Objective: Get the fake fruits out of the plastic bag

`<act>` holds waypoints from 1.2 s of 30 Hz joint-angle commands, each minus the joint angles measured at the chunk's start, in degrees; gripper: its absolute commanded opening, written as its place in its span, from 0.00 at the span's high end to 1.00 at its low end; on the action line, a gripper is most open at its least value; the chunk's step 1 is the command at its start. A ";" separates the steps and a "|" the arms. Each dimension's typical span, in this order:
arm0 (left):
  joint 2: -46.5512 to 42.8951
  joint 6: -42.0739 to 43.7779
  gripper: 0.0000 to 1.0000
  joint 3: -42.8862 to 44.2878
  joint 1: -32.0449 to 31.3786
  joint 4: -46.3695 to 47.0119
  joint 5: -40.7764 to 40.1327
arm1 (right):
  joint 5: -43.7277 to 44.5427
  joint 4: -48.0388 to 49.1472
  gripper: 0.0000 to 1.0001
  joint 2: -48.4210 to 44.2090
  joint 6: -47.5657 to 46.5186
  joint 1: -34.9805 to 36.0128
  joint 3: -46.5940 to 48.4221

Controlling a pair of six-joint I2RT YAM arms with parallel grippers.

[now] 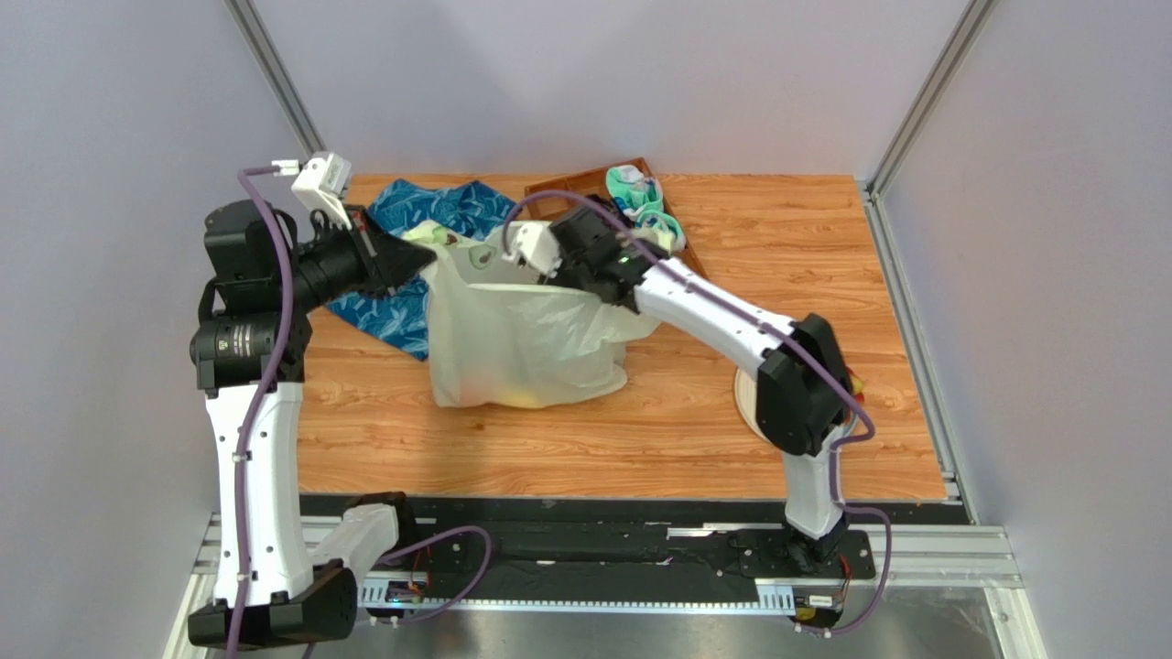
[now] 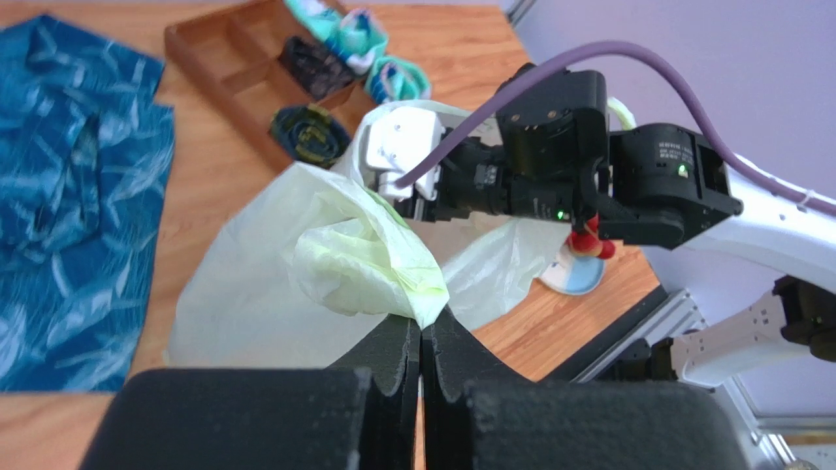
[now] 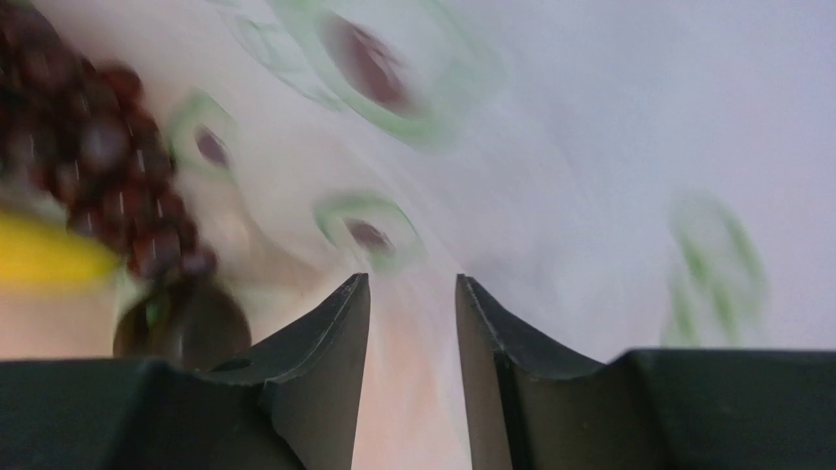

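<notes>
Your desk [image 1: 853,275] is a wood-grain board running back to pale grey walls [image 1: 619,83], with bare metal posts standing in the two far corners and a black-and-silver rail [image 1: 619,556] along the near edge where both arms are bolted. At the back left a blue patterned cloth [image 1: 413,220] lies crumpled on the wood. Just beside it, at the back centre, is a brown compartment tray [image 1: 578,183] with teal-white rolled socks [image 1: 636,186] in it.

The plastic bag [image 1: 516,343] stands in the middle of the desk, its mouth lifted toward the back. Your left hand [image 2: 421,338] is clamped tight on a fold of the bag's rim, holding it up. Your right hand [image 3: 412,294] is down inside the bag with its jaws parted and nothing between them. The fruits are in there too: off to its left you can see a yellow banana [image 3: 49,257], a red grape bunch [image 3: 108,166] and a dark round fruit [image 3: 182,328], all blurred.
</notes>
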 commanded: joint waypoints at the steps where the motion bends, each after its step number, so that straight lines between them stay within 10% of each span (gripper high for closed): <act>1: -2.46 -1.92 1.00 -0.86 0.31 -6.76 8.68 | -3.75 -6.71 0.59 -13.57 1.63 3.40 -8.32; 8: -14.43 -9.38 1.00 -33.74 0.40 -7.69 4.90 | -4.04 1.12 0.43 -26.44 0.13 17.75 -40.89; 19: -18.74 -4.04 1.00 -34.12 1.72 -7.15 1.30 | -6.24 -0.37 0.55 -13.35 -0.13 14.68 -21.67; 36: -15.84 0.27 1.00 -28.84 2.60 -7.41 2.79 | -14.41 -7.14 0.54 -0.25 -28.69 6.51 -8.92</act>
